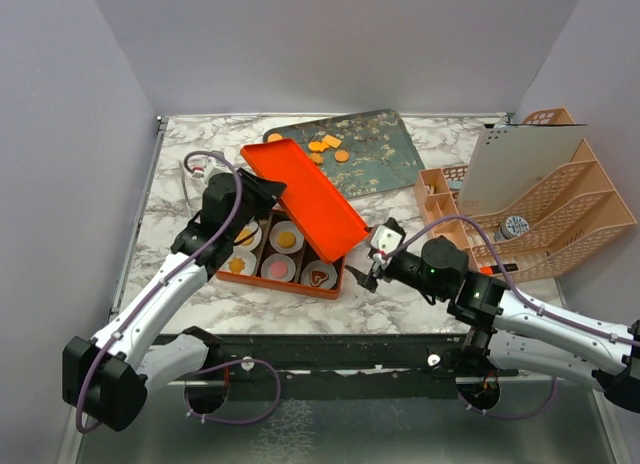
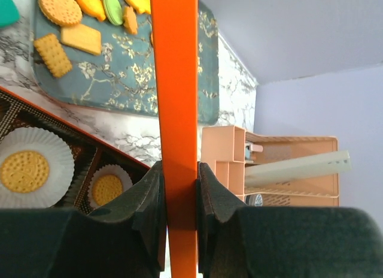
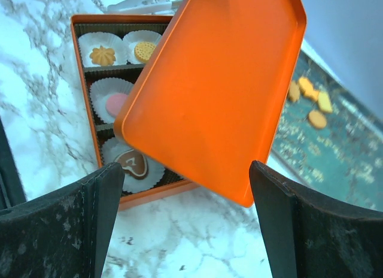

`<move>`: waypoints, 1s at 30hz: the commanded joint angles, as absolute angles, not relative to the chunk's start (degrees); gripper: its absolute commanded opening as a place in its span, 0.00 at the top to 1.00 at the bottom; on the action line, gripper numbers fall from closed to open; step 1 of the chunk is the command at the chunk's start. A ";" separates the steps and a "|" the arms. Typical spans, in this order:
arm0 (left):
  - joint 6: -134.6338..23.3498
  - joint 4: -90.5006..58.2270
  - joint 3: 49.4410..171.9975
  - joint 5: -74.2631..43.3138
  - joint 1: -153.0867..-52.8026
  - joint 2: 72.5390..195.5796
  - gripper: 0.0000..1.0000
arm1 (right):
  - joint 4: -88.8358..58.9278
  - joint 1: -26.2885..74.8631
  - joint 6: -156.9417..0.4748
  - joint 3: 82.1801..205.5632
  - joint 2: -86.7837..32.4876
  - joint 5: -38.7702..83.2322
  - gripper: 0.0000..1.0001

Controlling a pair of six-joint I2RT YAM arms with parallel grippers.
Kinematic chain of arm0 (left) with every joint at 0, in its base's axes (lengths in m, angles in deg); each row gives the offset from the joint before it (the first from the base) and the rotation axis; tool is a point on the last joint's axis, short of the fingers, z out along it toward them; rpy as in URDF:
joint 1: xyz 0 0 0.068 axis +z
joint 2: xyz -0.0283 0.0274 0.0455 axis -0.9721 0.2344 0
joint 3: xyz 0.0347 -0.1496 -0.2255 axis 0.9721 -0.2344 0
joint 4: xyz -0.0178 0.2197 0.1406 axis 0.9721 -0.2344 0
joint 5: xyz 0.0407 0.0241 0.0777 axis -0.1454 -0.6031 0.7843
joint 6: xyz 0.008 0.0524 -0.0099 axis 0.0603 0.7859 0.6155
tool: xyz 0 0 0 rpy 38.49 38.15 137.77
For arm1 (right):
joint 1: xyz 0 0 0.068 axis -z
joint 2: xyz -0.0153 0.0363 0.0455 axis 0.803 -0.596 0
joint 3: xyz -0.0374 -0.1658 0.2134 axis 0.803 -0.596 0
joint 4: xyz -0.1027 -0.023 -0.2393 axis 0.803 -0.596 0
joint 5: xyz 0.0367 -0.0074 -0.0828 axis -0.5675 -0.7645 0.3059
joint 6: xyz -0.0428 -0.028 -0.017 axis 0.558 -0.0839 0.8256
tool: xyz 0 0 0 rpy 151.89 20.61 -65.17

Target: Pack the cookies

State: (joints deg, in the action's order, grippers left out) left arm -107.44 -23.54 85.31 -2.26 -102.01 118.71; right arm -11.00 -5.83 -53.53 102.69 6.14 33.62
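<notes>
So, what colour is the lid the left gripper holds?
Orange. The lid shows best in right wrist view.

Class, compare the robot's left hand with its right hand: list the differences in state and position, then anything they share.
The left hand is shut on the orange lid, holding it tilted over the box; the right hand is open and holds nothing. The left hand is at the box's far left; the right hand is by its right near corner. Both are black and face the lid.
</notes>
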 commanded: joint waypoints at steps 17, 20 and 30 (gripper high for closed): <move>-113.17 -33.36 87.82 6.70 -101.49 106.34 1.00 | 12.40 -6.48 -26.44 97.93 -8.72 22.14 0.15; -113.92 -32.70 87.37 6.10 -101.49 105.54 1.00 | 17.34 -6.57 -25.71 97.36 -12.33 22.97 0.20; -115.25 -32.78 86.26 3.39 -101.49 102.81 1.00 | 32.69 -6.71 -27.18 95.33 -18.02 29.20 0.47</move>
State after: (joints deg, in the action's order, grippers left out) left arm -112.51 -34.93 85.71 4.80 -101.66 105.31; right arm 22.83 -6.29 -26.43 96.20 -17.31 26.32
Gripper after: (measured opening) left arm 0.251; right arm 0.577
